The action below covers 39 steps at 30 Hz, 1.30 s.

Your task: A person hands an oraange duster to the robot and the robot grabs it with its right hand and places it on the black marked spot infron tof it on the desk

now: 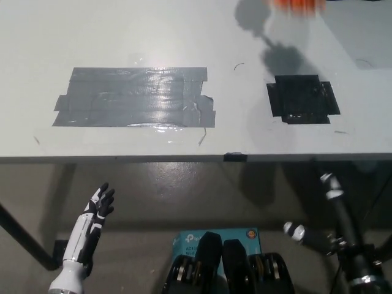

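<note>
We see a wide white desk (184, 37) that fills the upper half of the head view, with its front edge running across the middle. On the right part of the desk there is a black square spot made of tape (302, 99). On the left part there is a larger grey patch of shiny tape strips (135, 97), well apart from the black one.

At the very top edge of the picture, right of the middle, we see a blurred orange duster (300, 5). Only its lower part is in view, so we cannot tell its shape or who holds it. Below it, a dark shadow (269, 37) falls on the desk, just above the black spot.

The white left hand (101, 205) is at the lower left, below the desk edge and over the dark floor. Its fingers are stretched and a little apart, and it holds nothing.

The black right arm (343, 239) comes in from the lower right, also below the desk edge. The black right hand (329, 184) is thin and dark against the floor, with pale parts on it. We cannot tell how its fingers are set, but nothing is seen in it.
</note>
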### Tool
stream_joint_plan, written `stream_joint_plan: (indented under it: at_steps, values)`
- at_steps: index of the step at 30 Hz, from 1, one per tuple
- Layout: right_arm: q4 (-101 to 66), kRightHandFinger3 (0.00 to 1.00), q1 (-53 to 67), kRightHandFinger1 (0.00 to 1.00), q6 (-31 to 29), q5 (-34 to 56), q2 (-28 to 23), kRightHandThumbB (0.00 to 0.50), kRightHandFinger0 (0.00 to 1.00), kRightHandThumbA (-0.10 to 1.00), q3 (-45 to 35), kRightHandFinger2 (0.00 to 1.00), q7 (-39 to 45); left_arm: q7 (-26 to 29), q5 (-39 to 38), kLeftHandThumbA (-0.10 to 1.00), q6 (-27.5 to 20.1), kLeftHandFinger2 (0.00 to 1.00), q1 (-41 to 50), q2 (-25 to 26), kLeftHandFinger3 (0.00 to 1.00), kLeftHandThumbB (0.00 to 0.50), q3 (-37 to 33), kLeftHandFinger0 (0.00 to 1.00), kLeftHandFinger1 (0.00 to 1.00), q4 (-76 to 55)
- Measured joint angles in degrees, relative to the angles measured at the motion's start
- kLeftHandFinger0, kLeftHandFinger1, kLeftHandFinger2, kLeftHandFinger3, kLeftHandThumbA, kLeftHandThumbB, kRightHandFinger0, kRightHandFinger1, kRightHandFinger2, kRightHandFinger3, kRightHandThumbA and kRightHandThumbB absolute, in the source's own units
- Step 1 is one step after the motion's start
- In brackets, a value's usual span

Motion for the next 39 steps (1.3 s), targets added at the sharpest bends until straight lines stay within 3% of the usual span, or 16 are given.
stream_joint_plan:
  at_steps: [3,10,15,19,24,28,39]
  values:
    - [-5.3,1.0,-0.88,1.0,2.23,-0.88,-0.08,0.287,1.0,1.0,-1.99,1.0,0.0,-0.17,0.0,0.91,0.0,1.0,0.01,0.0,1.0,0.169,0.0,1.0,1.0,0.02]
    - [-13.33,1.0,-9.64,1.0,11.64,-3.18,-1.81,0.257,1.0,1.0,-5.97,1.0,0.98,-0.26,0.02,0.91,0.0,1.0,0.03,0.01,1.0,0.167,0.02,1.0,1.0,0.19]
    - [-12.9,1.0,-16.82,1.0,17.88,-5.39,-1.87,0.309,1.0,1.0,-6.07,1.0,1.76,-0.27,0.0,0.9,0.0,1.0,0.02,0.01,1.0,0.17,0.04,1.0,1.0,0.29]
    - [-9.89,1.0,-22.6,1.0,22.08,-7.33,-2.59,0.318,1.0,1.0,-5.76,1.0,2.22,-0.27,0.0,0.9,0.0,1.0,-0.01,0.01,1.0,0.16,0.05,1.0,1.0,0.36]
    - [1.82,1.0,-33.1,1.0,27.68,-9.85,-4.54,0.362,1.0,1.0,-5.62,1.0,3.29,-0.3,0.01,0.9,0.0,1.0,-0.1,0.02,1.0,0.171,0.02,1.0,1.0,0.49]
    - [13.89,1.0,-38.98,1.0,29.41,-10.21,-5.35,0.358,1.0,0.96,-5.25,1.0,3.46,-0.29,0.01,0.9,0.0,1.0,-0.21,0.03,1.0,0.155,0.05,1.0,1.0,0.7]
    - [46.15,1.0,-52.86,1.0,29.94,-10.13,-6.1,0.408,1.0,0.95,-1.98,1.0,3.27,-0.3,0.03,0.92,0.0,1.0,-0.86,0.02,1.0,0.163,-0.09,1.0,1.0,1.19]
